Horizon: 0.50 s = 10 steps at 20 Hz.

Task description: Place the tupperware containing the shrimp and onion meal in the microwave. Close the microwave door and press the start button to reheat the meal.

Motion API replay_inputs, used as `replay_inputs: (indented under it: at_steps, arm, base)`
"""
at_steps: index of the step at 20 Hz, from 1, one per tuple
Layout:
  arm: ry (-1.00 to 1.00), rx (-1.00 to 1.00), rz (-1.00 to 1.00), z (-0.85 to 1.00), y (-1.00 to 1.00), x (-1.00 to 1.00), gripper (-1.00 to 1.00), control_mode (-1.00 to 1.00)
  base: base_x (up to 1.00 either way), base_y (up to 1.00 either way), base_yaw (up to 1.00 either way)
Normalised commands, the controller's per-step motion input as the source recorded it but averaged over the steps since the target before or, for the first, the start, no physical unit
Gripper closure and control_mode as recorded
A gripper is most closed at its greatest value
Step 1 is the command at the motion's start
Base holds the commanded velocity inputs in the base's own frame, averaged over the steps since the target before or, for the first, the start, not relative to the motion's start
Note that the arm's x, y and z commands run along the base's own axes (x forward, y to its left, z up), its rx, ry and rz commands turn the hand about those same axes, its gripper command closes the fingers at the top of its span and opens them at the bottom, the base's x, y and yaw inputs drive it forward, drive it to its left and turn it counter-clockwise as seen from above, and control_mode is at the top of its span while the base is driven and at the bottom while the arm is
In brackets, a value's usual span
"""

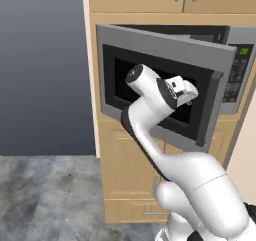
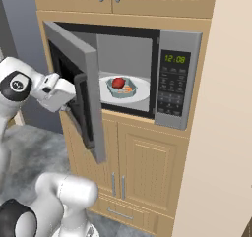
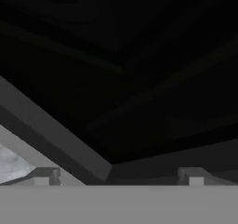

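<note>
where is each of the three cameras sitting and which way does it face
Left base view: behind the arm's left, facing the outer face of the half-open silver-grey microwave door with its black window; the white arm rises from lower right, its hand against the window.
Right base view: behind the arm's right, looking into the silver-grey microwave, where the pale blue-grey tupperware tray sits on a round white plate; arm at left.
Hand view: close on the black window; the open gripper shows at the bottom.
Both base views share door, keypad and arm.
</note>
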Motion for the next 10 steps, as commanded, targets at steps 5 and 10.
replay_inputs:
  at_steps: [5, 10]
  arm:
    - [0.0, 0.08, 0.13, -0.1, -0.62, 1.0, -1.0, -1.0]
    - [-0.09, 0.03, 0.14, -0.14, -0.39, 1.0, -1.0, -1.0]
  base:
    - [0.0, 0.0, 0.0]
    - [0.0, 0.0, 0.0]
